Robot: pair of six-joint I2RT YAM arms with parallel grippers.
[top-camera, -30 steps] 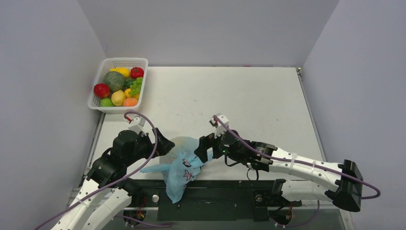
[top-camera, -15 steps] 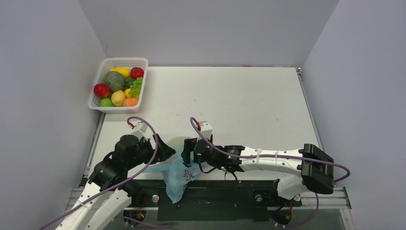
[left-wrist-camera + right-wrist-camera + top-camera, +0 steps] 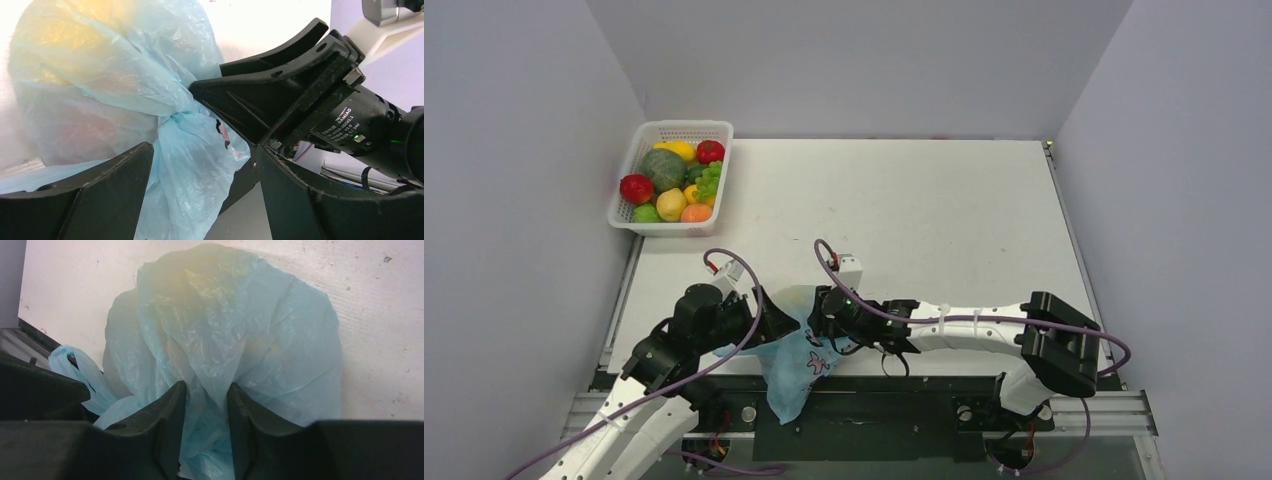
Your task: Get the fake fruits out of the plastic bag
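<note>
Right wrist: right claw (image 3: 206,387) clamped on bag (image 3: 280,340) | left claw (image 3: 202,150) released, straddling it | near counter (image 3: 924,200) edge | probably yellowish fruit (image 3: 90,20) inside

From overhead I see both arms folded in at the near edge of the surface (image 3: 924,200), meeting at the plastic bag (image 3: 798,356), a crumpled light-blue bundle whose lower end hangs past the edge over the black frame (image 3: 874,412). The left gripper (image 3: 779,322) is against its left side and the right gripper (image 3: 824,308) at its upper right. From here I can't tell whether either is clamped. Well apart, at the far-left corner, a white basket (image 3: 682,126) holds coloured fruits (image 3: 666,170).
</note>
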